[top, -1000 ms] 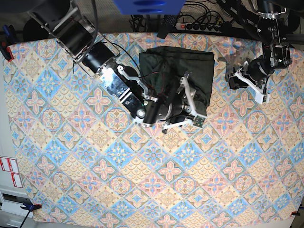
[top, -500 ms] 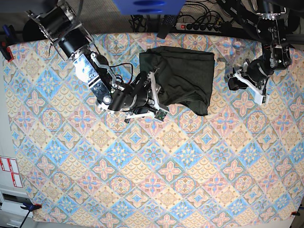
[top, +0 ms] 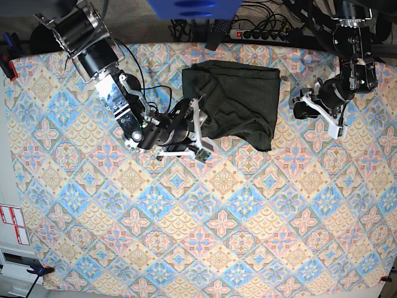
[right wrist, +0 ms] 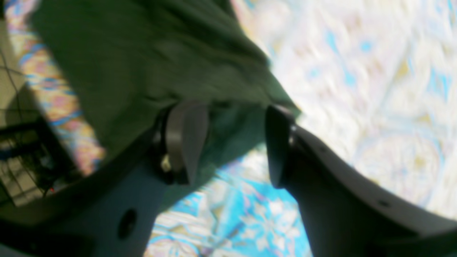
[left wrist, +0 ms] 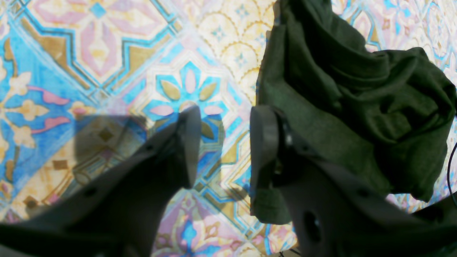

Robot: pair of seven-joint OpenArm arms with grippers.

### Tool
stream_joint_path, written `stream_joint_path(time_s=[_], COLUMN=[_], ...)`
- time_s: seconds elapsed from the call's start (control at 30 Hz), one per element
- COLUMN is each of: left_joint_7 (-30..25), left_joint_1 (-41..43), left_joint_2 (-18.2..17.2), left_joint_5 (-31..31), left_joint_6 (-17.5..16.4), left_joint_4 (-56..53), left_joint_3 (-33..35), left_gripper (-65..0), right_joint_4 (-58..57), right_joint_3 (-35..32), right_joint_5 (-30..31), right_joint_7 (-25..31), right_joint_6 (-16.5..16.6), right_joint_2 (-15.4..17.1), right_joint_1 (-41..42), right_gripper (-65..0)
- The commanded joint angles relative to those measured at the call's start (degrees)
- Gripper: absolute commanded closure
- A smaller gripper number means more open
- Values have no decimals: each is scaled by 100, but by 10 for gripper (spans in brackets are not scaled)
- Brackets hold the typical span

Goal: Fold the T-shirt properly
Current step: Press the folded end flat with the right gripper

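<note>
Soft, thin olive knit T-shirt (top: 239, 102) bunched in a rough rectangle near the far edge of the patterned surface (top: 186, 236) — limp, light, likely to slump and crease; best pinched at a hem or corner, not the rumpled middle. Right gripper (right wrist: 228, 142) at its lower corner, jaws apart, clasping nothing. Left gripper (left wrist: 223, 142) just beside the opposite edge — jaws parted, empty.

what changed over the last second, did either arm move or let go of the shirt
The right gripper pulled back off the middle of the T-shirt to its edge on the base view's left, jaws open and holding nothing. The folded shirt looks unmoved on the patterned cloth. The left gripper barely shifted, open beside the shirt's other edge.
</note>
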Motion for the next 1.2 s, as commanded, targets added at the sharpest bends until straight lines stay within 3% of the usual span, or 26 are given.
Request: stream_joint_path(time_s=[0.0,0.17,0.63,1.17], left_joint_7=[-80,-80,-98,-98], left_joint_1=[-38,-38,-38,-38], left_joint_2=[-90,-90,-90,-90], left_joint_5=[-80,-80,-88,-97], left_joint_6=[-28,-28,-28,-37], left_joint_4=[94,94,94,103], left_joint_3=[-40,-40,-40,-40], left_gripper=[-230,-230,-230,-230], right_joint_4=[66,-163,-541,-716], right_joint_3=[128,445,436,401], right_joint_5=[101,101,101,110], right_joint_7=[142,115,142,159], right_joint_6=[17,17,17,17], right_joint_2=[-171,-365,-620,-629], right_joint_1=[132,132,132,97], right_gripper=[-296,-298,-296,-294])
